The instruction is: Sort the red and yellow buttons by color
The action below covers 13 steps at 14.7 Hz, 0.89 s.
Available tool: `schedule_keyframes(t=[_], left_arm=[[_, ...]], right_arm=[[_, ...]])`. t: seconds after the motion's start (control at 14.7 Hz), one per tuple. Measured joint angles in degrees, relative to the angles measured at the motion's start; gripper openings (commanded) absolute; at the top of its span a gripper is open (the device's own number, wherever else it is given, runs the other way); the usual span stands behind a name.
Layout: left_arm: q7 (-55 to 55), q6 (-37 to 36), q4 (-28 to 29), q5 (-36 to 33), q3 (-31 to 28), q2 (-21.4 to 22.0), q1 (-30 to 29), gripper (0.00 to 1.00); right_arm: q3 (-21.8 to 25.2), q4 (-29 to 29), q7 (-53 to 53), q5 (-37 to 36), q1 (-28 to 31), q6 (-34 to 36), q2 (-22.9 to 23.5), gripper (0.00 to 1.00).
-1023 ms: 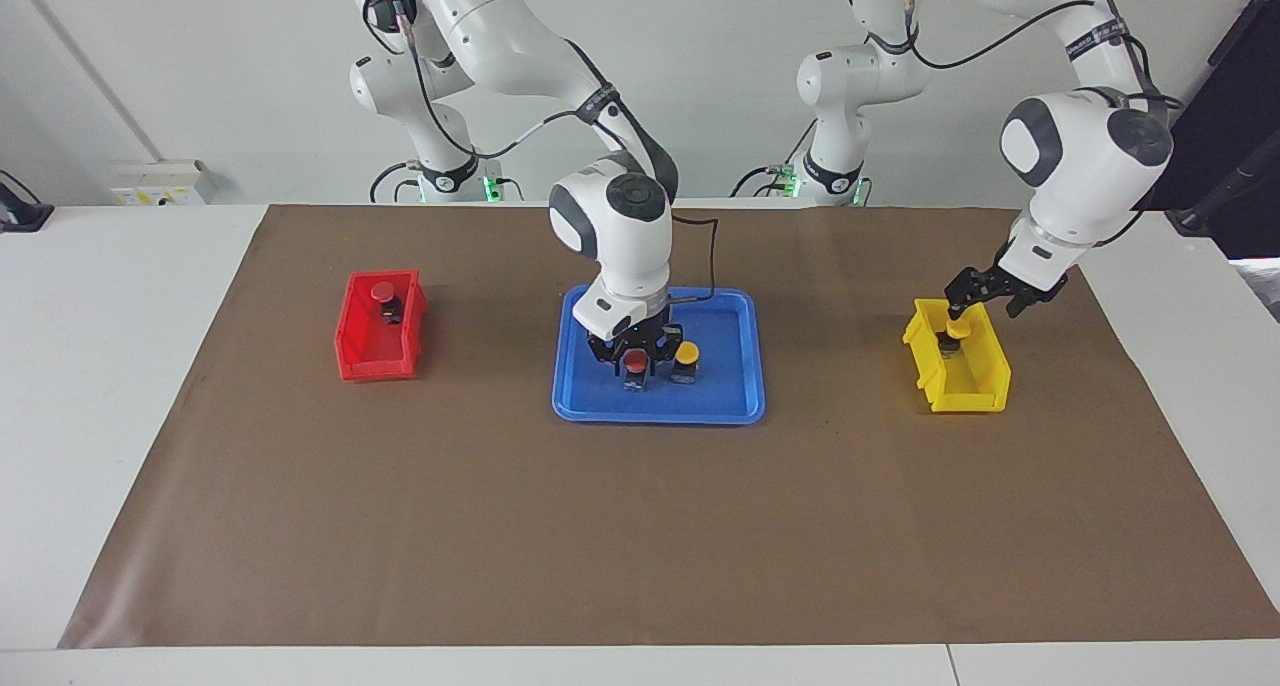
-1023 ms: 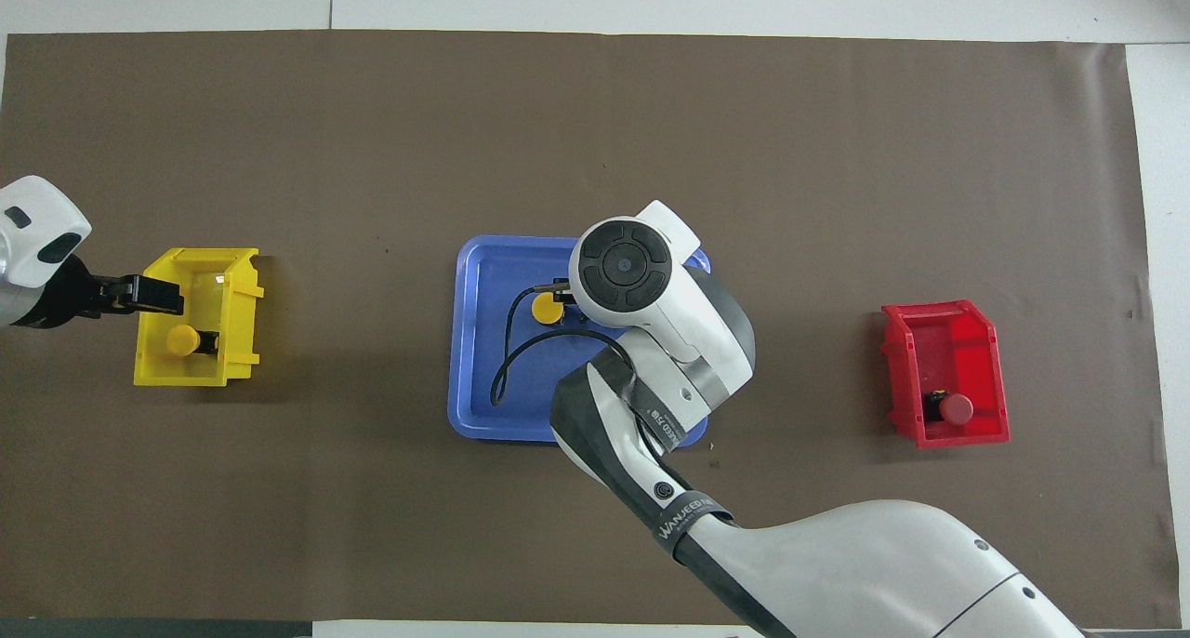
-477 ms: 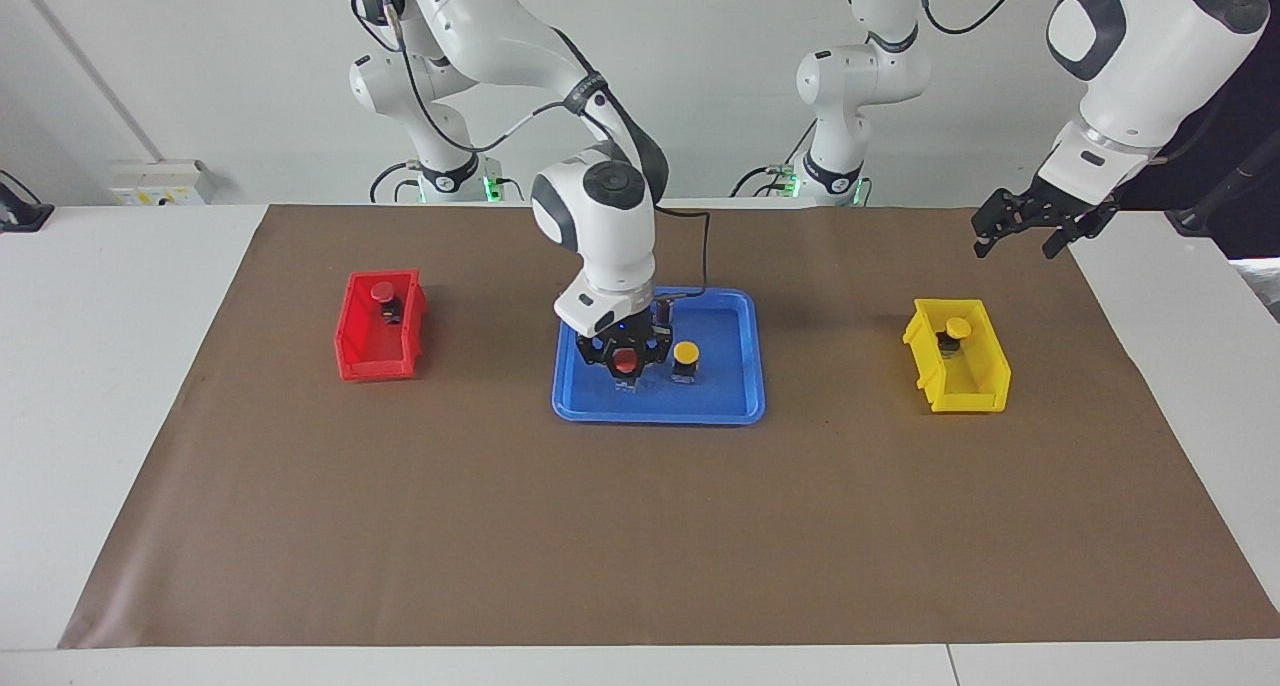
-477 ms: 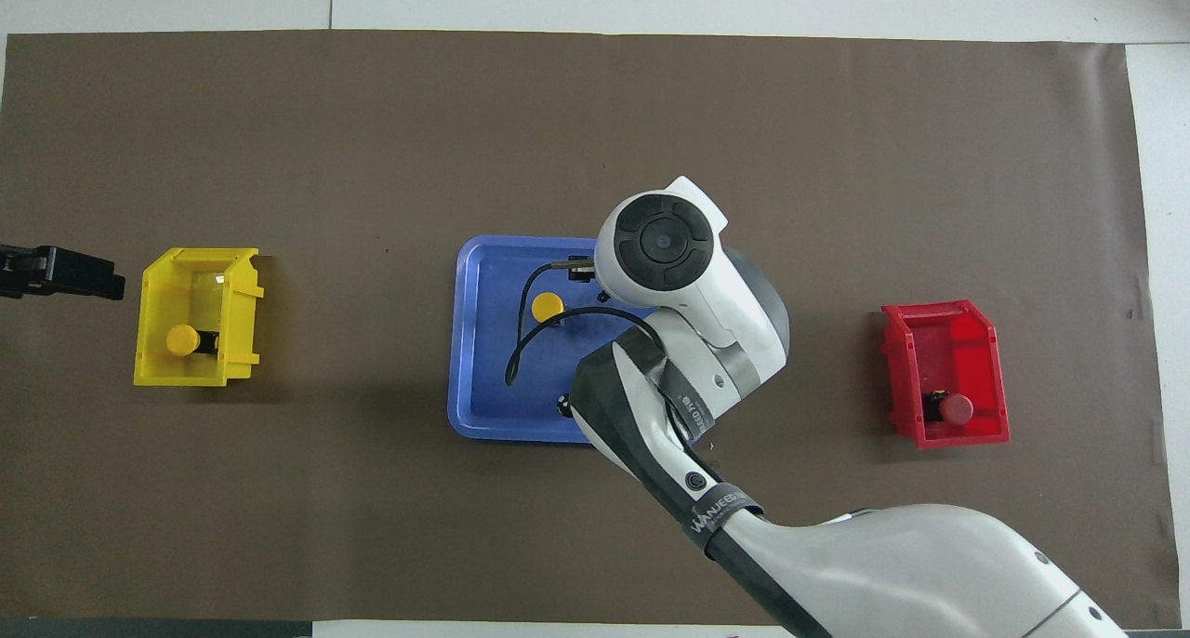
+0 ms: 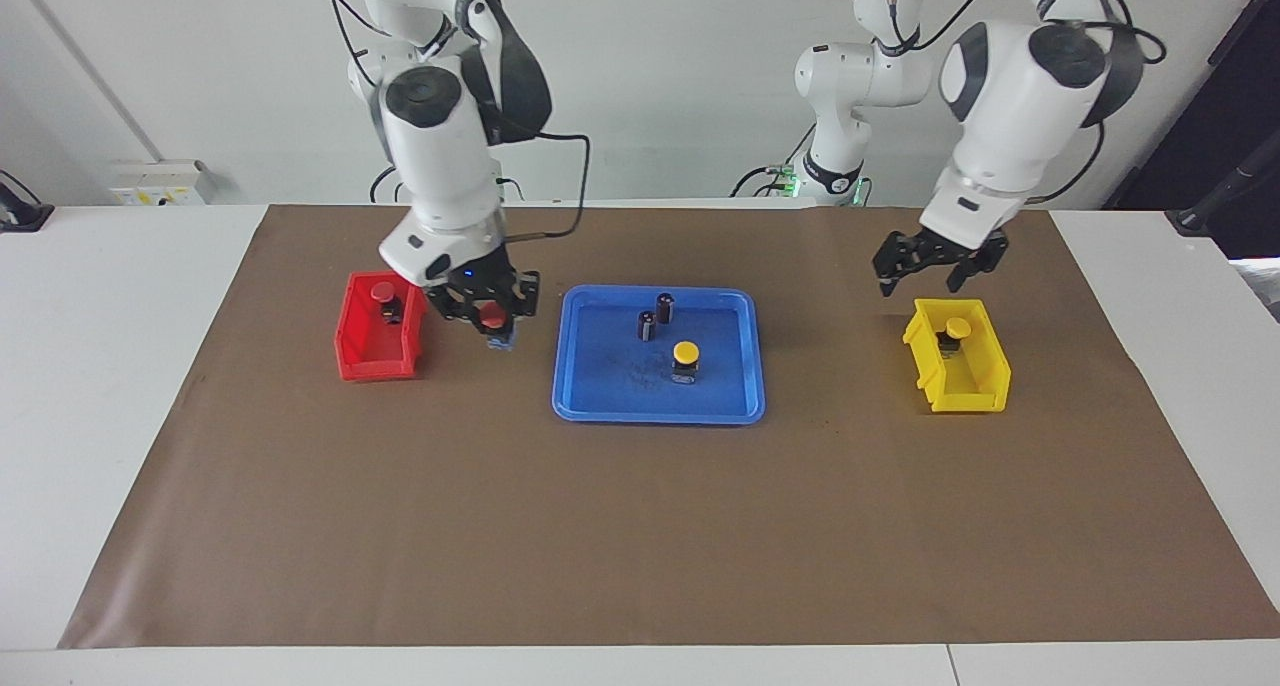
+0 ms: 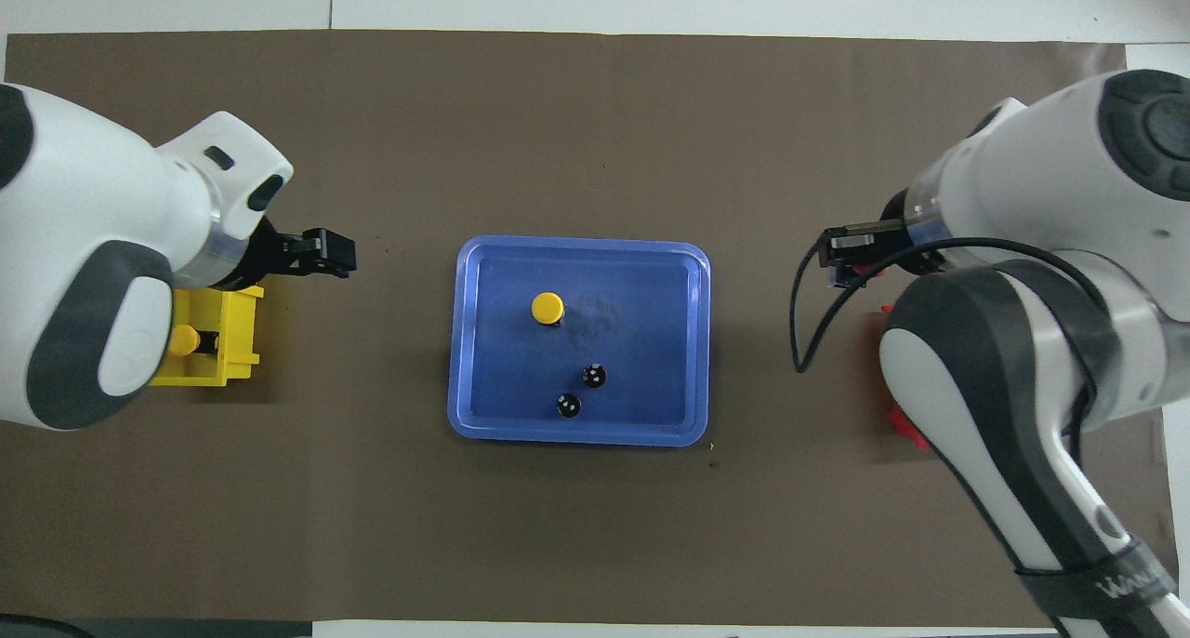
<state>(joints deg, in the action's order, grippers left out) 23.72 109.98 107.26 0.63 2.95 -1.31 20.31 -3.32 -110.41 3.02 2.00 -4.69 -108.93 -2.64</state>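
My right gripper (image 5: 490,322) is shut on a red button (image 5: 494,315) and hangs over the mat between the blue tray (image 5: 720,386) and the red bin (image 5: 372,361). Another red button (image 5: 382,291) lies in that bin. One yellow button (image 5: 685,352) stands in the tray, also seen from overhead (image 6: 548,307). A second yellow button (image 5: 958,328) sits in the yellow bin (image 5: 975,381). My left gripper (image 5: 920,278) hangs open and empty just above that bin's tray-side corner. From overhead the right arm hides most of the red bin.
Two dark upright cylinders (image 5: 664,306) (image 5: 647,325) stand in the tray on the robots' side of the yellow button. A brown mat (image 5: 640,526) covers the table. The right arm's black cable (image 6: 799,331) dangles over the mat beside the tray.
The right gripper closed on the red button, lifted it out of the tray and carried it toward the red bin. The left gripper rose from the yellow bin and now hangs beside it.
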Motion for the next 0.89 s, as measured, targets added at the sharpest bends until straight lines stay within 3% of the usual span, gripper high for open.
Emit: schedule_keyframes(t=[0.27, 0.61, 0.75, 0.89], left_arm=[[12.7, 9.51, 0.07, 0.29, 0.12, -6.45, 9.45, 1.0], [19.37, 16.46, 0.04, 0.33, 0.01, -13.37, 15.45, 0.99], [20.72, 18.17, 0.01, 0.33, -0.01, -15.51, 16.45, 0.91], [21.27, 18.97, -0.08, 0.33, -0.04, -16.64, 16.89, 0.74]], right_arm=[[0.15, -11.48, -8.62, 0.16, 7.11, -5.64, -4.58, 0.11], [0.08, -17.08, -12.23, 0.16, 9.98, -10.53, -4.38, 0.11], [0.11, -19.26, -14.17, 0.16, 11.51, -13.25, -4.37, 0.11], [0.11, -20.33, -14.74, 0.16, 12.01, -14.0, -4.36, 0.12]])
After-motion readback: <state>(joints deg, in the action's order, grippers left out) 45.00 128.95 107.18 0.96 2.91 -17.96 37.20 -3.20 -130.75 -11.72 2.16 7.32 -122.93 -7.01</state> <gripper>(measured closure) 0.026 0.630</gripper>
